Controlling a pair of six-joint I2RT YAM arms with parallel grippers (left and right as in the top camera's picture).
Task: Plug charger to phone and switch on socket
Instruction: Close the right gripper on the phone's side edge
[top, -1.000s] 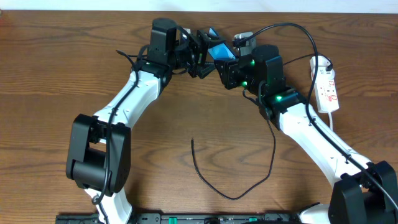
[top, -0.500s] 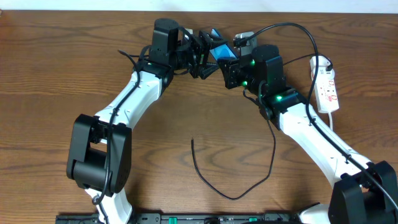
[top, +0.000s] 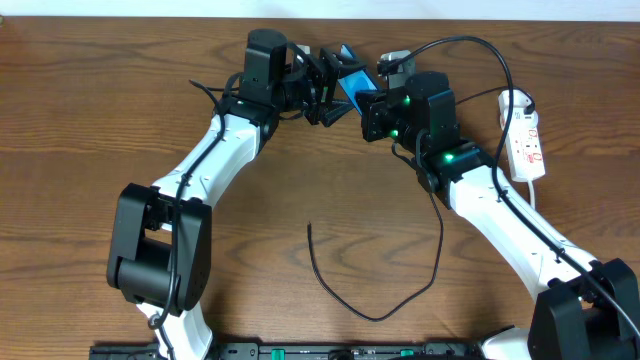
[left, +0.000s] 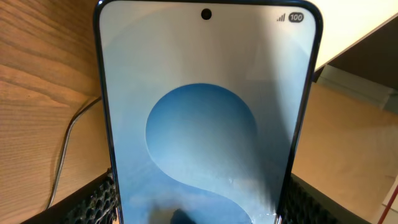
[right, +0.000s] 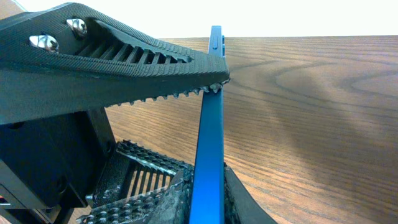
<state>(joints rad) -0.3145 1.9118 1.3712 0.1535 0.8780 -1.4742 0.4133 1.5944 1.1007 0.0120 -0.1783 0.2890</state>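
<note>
Here we see the left claw (top: 327, 85) gripping the blue-screened smartphone (left: 199, 124) by its long edges. The right claw (top: 362, 100) is closed across its thin body.

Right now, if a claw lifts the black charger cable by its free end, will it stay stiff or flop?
The charger cable lies in a loose U on the table, so it probably flops and trails. It looks thin, so likely light and prone to swinging. Its far part reaches the right arm, so it may snag.
</note>
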